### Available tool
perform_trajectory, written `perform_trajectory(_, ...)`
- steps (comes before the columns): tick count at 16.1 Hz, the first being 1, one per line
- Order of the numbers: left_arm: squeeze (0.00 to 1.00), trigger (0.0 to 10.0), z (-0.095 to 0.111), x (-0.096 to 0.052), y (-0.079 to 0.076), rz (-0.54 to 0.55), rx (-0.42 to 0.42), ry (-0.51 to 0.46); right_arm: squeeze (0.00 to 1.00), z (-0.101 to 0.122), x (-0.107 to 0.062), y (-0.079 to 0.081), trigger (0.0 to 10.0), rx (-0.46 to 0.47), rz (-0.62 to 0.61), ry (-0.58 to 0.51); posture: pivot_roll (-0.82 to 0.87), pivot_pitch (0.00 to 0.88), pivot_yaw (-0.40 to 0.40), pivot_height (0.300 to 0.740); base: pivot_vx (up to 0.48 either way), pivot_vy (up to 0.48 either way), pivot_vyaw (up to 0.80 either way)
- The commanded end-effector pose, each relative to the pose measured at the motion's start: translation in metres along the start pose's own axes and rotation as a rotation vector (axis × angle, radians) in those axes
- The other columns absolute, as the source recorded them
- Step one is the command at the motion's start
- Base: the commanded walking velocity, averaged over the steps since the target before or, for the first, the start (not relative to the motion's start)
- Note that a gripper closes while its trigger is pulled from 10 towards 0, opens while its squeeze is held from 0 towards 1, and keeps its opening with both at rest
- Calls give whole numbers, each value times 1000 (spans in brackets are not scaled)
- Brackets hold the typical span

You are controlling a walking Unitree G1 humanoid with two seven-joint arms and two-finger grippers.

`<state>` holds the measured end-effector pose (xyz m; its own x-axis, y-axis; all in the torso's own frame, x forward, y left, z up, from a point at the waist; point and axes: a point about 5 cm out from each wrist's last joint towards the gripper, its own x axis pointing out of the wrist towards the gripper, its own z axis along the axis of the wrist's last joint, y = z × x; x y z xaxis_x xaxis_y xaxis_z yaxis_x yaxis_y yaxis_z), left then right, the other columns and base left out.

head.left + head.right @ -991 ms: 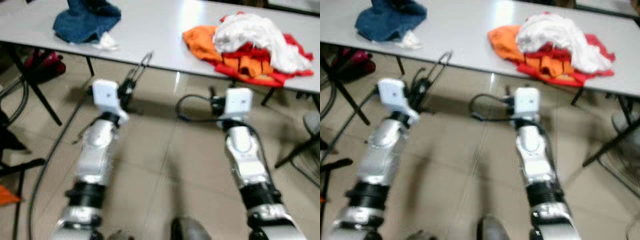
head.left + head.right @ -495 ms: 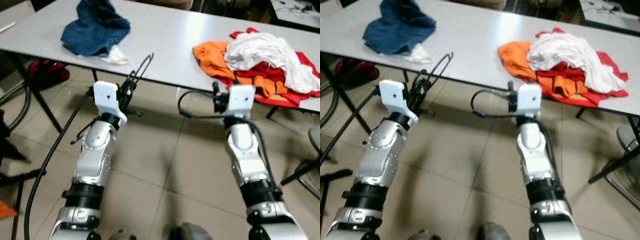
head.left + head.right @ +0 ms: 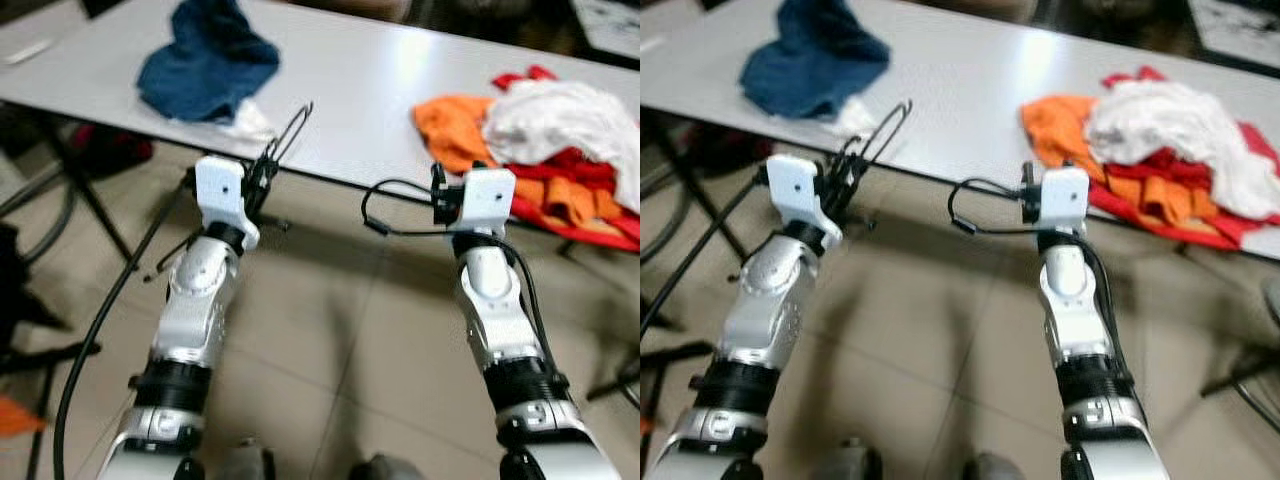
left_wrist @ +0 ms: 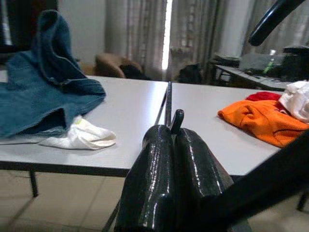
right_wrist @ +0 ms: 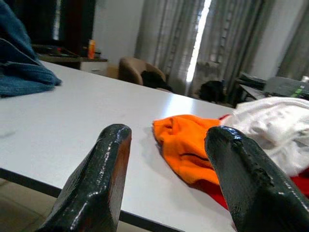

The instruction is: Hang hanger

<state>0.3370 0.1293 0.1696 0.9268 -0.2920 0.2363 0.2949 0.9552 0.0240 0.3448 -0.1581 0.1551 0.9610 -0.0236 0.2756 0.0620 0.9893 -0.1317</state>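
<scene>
Hanger [image 3: 283, 148] is a thin black wire one, pinched in the left gripper [image 4: 175, 133] with both fingers pressed tight together on it; the wire pokes up and forward past the fingertips, just over the near edge of the white table [image 3: 360, 70]; from the head cameras it looks tilted, leaning toward the table. Right gripper [image 5: 166, 140] is carrying nothing, fingers spread wide, hovering just short of the table edge and aimed at the orange shirt [image 5: 190, 145]; that shirt sits in a heap with a white garment [image 3: 560, 120] and something red [image 3: 590, 215] on the right side of the table. Blue jeans [image 3: 210, 60] and a small white cloth [image 4: 79, 135] are over on the left side.

No rail or hook to hang it on is visible anywhere, so my guess is the robot has to go find one; that's where I'd worry. Grip is on a skinny bit of wire, so the hanger could swivel or slip if the arm swings fast; the sticking-out end could also snag the table edge or the black cable [image 3: 100, 320] trailing across the tiled floor [image 3: 350, 330] by the left arm if the robot turns carelessly. The head views are a bit blurry, so I can't tell exactly which part of the hanger is being held.
</scene>
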Motion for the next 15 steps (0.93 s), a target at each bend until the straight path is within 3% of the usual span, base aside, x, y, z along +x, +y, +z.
perform_trajectory(1, 0, 10000, -3, 0, -9, -25, -13, 7, 0, -2, -1, -12, 10000, -9, -32, 2, -98, 114, -49, 740, 0, -435, 0)
perform_trajectory(15, 0, 10000, -4, -3, -8, -21, 0, 4, 0, -6, -4, -8, 10000, 8, -24, 21, -96, 128, -50, 740, 21, -394, 0)
